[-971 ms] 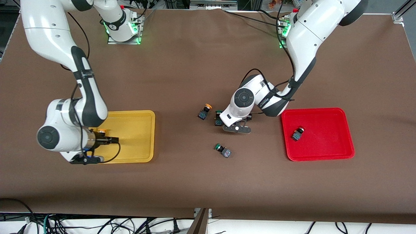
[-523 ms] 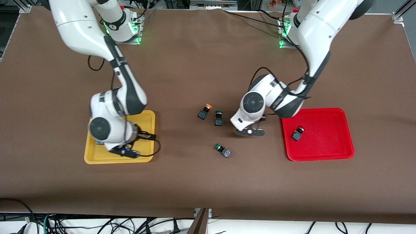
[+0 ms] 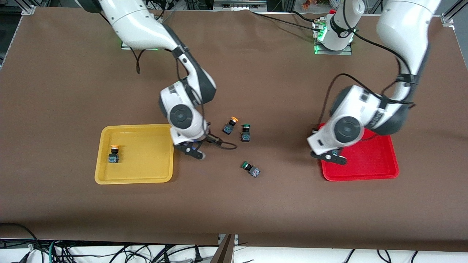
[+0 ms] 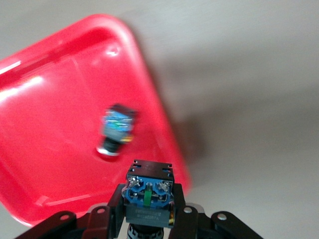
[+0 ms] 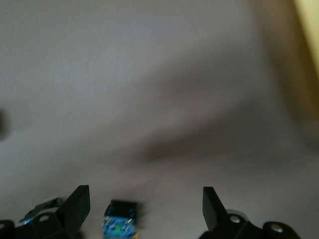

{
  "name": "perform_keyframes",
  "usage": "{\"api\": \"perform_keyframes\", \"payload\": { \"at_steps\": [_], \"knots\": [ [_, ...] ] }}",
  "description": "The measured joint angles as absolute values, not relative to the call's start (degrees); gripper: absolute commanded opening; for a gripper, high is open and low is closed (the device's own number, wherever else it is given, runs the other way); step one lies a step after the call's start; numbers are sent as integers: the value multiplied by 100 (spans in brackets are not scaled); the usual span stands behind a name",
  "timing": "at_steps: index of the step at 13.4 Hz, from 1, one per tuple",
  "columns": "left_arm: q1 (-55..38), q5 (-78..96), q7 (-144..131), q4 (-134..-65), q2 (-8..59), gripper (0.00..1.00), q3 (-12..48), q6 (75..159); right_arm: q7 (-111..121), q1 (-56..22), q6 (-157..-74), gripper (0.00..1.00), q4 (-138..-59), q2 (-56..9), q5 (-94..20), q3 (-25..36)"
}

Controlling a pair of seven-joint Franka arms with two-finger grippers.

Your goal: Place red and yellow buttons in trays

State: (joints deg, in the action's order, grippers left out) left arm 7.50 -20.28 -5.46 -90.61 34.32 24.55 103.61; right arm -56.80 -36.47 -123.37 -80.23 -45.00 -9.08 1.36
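Currently the left gripper [image 4: 148,219] clamps a button [image 4: 148,199] by its black body over the red tray [image 3: 380,171] rim; another lies inside. Right gripper [image 5: 144,206], spread wide, hangs over the table beside the yellow tray [image 3: 135,177]; a yellow-capped button [image 3: 229,125] sits at its two o'clock. Small, light, rigid; best gripped across the square body.

Two green-capped switches are lying on the brown table cover [image 3: 234,204] near its middle. One green-capped switch [image 3: 245,133] is sitting farther from the front camera, while the other green-capped switch [image 3: 251,168] is lying nearer to it, tipped on its side. A tangle of black cables [image 3: 109,252] is hanging below the table's near edge.
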Motion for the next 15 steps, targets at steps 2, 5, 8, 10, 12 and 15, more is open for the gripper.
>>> {"api": "perform_keyframes", "payload": {
  "at_steps": [2, 5, 8, 10, 12, 15],
  "knots": [
    [1327, -2028, 352, -9118, 3497, 28, 2444, 10604, -5948, -3892, -12413, 100, -8025, -4591, -908, 139],
    [1947, -2028, 1323, -9170, 3748, 31, 2440, 11209, -6205, -4123, -12457, 100, -8028, -4702, -907, 144],
    [2136, -2028, 1675, -9192, 4056, 76, 2433, 11631, -6312, -4268, -12661, 78, -8031, -4858, -907, 145],
    [2271, -2028, 1958, -9194, 4174, 100, 2428, 11742, -6399, -4315, -12808, 20, -8032, -4953, -907, 146],
    [2370, -2028, 2077, -9186, 4160, 100, 2454, 11711, -6431, -4333, -12891, 0, -8033, -5011, -907, 147],
    [2413, -1829, 2069, -9040, 3846, 100, 2726, 11205, -6408, -4330, -12912, 0, -8014, -4996, -906, 207]
  ]
}}
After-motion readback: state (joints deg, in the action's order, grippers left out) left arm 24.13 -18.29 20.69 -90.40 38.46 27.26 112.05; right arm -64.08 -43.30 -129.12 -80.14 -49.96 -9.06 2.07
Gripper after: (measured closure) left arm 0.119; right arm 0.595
